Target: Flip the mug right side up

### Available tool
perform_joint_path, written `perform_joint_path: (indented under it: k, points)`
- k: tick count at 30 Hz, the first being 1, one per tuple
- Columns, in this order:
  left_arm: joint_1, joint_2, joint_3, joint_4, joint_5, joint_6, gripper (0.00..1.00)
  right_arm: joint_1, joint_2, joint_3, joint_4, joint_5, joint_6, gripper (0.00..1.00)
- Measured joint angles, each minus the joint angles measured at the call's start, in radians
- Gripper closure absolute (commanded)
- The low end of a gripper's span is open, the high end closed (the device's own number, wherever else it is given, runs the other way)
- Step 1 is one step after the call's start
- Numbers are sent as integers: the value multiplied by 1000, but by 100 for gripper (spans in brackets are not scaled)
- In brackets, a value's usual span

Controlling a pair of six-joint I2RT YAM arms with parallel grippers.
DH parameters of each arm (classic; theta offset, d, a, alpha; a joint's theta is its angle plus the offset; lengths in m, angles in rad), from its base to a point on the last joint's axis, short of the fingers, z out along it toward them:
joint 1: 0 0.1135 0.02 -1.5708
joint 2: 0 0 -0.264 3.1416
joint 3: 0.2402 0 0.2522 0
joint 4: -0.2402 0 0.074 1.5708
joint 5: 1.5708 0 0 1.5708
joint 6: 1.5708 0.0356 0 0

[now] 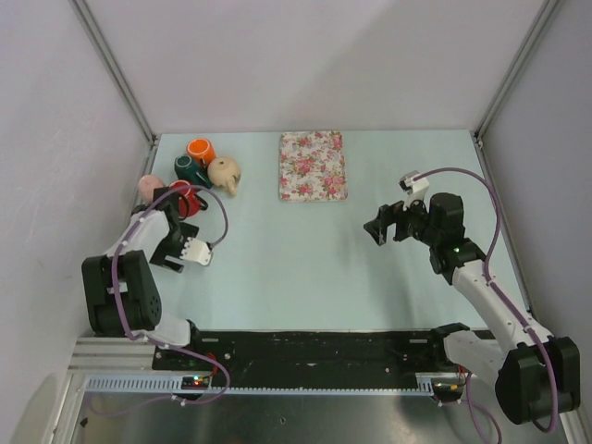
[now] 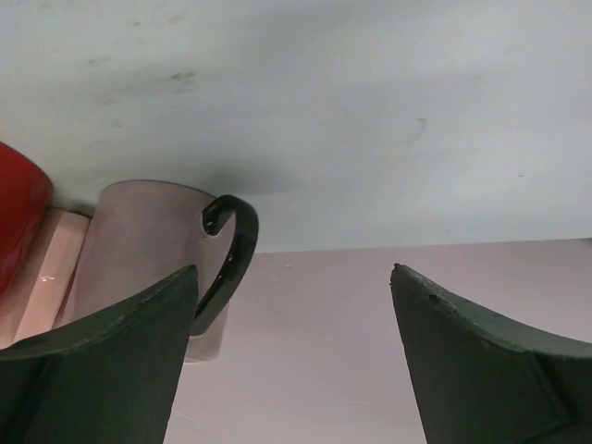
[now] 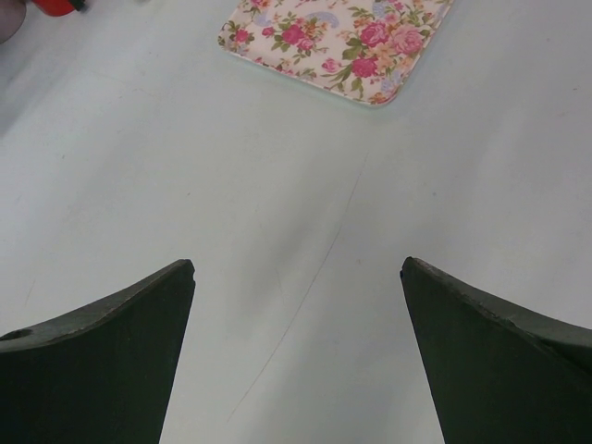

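Several mugs cluster at the back left of the table: an orange one, a dark green one, a beige one, a red one and a pink one by the left wall. The pink mug shows no opening from above. In the left wrist view there is another, greyish mug with a black handle, beside the red mug. My left gripper is open and empty, a little short of the greyish mug. My right gripper is open and empty above bare table.
A floral mat lies flat at the back centre. The left wall stands close behind the mug cluster. The right arm reaches in from the right side.
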Motion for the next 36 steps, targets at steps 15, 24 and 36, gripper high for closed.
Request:
perform_joint_path:
  k: [15, 24, 36]
  points:
    - [9, 131, 30, 115, -14, 8, 39, -9, -20, 0, 0, -20, -4, 0]
    - [16, 193, 30, 188, -62, 8, 58, -9, -73, 0, 15, -74, -4, 0]
    - [7, 156, -38, 226, -74, 15, 100, -16, -119, 0, 51, -123, -4, 0]
